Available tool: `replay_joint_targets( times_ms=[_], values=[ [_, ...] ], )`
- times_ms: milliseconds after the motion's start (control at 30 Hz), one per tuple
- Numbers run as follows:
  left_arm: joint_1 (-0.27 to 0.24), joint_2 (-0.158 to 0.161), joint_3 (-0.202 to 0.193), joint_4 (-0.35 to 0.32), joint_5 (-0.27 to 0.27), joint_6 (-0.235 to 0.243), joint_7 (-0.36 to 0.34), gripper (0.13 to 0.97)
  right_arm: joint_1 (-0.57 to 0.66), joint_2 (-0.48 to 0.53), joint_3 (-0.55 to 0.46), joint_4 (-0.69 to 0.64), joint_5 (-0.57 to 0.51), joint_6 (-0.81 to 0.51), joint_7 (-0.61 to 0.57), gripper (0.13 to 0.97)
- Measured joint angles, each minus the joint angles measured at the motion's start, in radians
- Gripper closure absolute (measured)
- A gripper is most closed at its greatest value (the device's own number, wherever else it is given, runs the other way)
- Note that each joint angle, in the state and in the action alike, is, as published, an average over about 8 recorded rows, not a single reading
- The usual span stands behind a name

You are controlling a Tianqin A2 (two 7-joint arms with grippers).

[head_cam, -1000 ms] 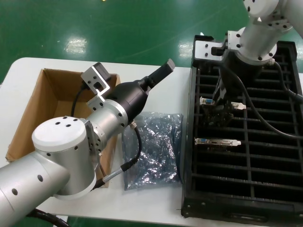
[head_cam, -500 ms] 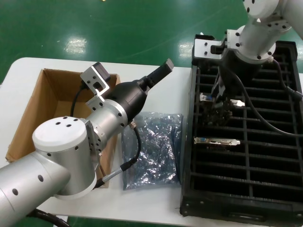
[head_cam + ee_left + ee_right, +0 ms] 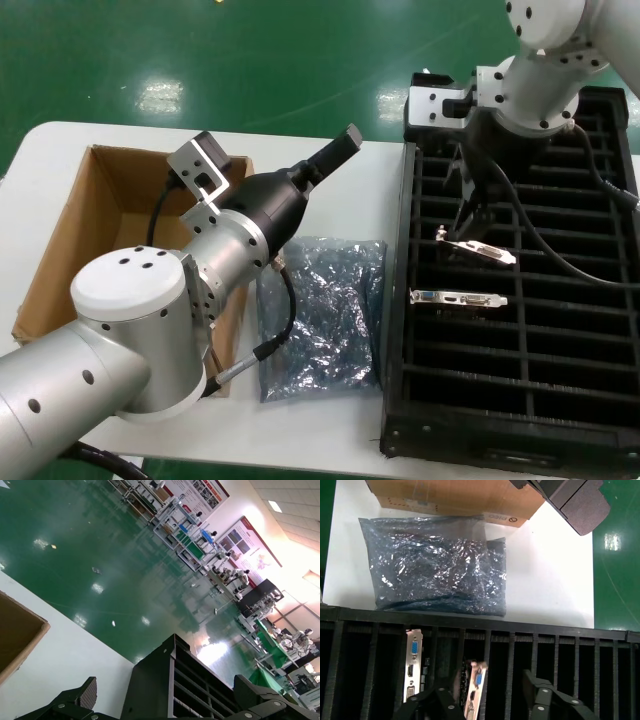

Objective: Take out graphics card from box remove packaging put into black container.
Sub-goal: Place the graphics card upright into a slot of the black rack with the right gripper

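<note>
Graphics card (image 3: 478, 246) lies tilted across the slot bars in the black container's (image 3: 600, 440) left column, second card (image 3: 458, 298) seated two slots nearer. Right gripper (image 3: 478, 212) hovers just above it, fingers spread, holding nothing. Bag (image 3: 325, 315) flat on table (image 3: 60, 150) between container and box (image 3: 110, 200). Left gripper (image 3: 165, 700) raised above the table beside the box, wide apart, empty.

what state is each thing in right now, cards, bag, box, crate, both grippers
first graphics card: seated in a slot of the crate, bracket up
second graphics card: tilted two slots away, released
packaging: empty, flat on the table
box: open, nothing visible inside
black container: holds two cards, the other slots in view empty
right gripper: open, above the tilted card
left gripper: open, holding nothing, raised above the table
</note>
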Motion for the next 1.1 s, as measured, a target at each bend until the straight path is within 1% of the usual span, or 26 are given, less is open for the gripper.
replay_joint_targets(
  times_ms=[133,400,433,500,567,600,667,700,733,833,900,967,1000,1067,1100],
  values=[
    [0.000,0.001,0.000,0.000,0.000,-0.006,0.003,0.132,0.000,0.000,0.000,0.004,0.000,0.012,0.003,0.685],
    [-0.003,0.007,0.000,0.007,0.000,-0.024,0.027,0.132,0.017,0.000,0.000,0.009,-0.005,0.059,0.036,0.487],
    [-0.004,0.008,0.000,0.009,0.000,-0.026,0.034,0.132,0.020,0.000,0.000,0.010,-0.003,0.072,0.044,0.487],
    [-0.007,0.011,0.000,0.014,0.000,-0.028,0.050,0.132,0.028,0.000,0.000,0.010,0.002,0.104,0.062,0.441],
    [-0.002,0.006,-0.010,0.015,0.003,-0.025,0.070,0.132,0.038,0.000,0.000,0.010,0.011,0.147,0.083,0.395],
    [0.007,-0.004,-0.022,0.011,0.009,-0.019,0.079,0.132,0.042,0.000,0.000,0.009,0.018,0.170,0.093,0.372],
    [0.040,-0.040,-0.063,-0.011,0.034,0.003,0.088,0.132,0.052,0.000,0.000,0.007,0.033,0.219,0.112,0.326],
    [0.062,-0.063,-0.090,-0.027,0.053,0.017,0.087,0.132,0.056,0.000,0.000,0.005,0.042,0.243,0.121,0.302],
    [0.090,-0.090,-0.124,-0.047,0.078,0.034,0.083,0.132,0.061,0.000,0.000,0.003,0.052,0.266,0.128,0.302],
    [0.192,-0.176,-0.248,-0.125,0.165,0.088,0.064,0.132,0.070,0.000,0.000,-0.005,0.080,0.320,0.145,0.258],
    [0.257,-0.216,-0.329,-0.175,0.219,0.117,0.055,0.132,0.073,0.000,0.000,-0.011,0.089,0.339,0.154,0.228],
    [0.315,-0.242,-0.403,-0.220,0.257,0.138,0.057,0.132,0.073,0.000,0.000,-0.019,0.084,0.346,0.166,0.199],
    [0.340,-0.250,-0.434,-0.239,0.268,0.147,0.061,0.132,0.072,0.000,0.000,-0.023,0.077,0.346,0.172,0.184],
    [0.381,-0.260,-0.484,-0.270,0.282,0.162,0.072,0.132,0.068,0.000,0.000,-0.030,0.057,0.342,0.187,0.181],
    [0.396,-0.263,-0.503,-0.282,0.285,0.169,0.077,0.132,0.066,0.000,0.000,-0.034,0.045,0.339,0.194,0.177]
  ],
)
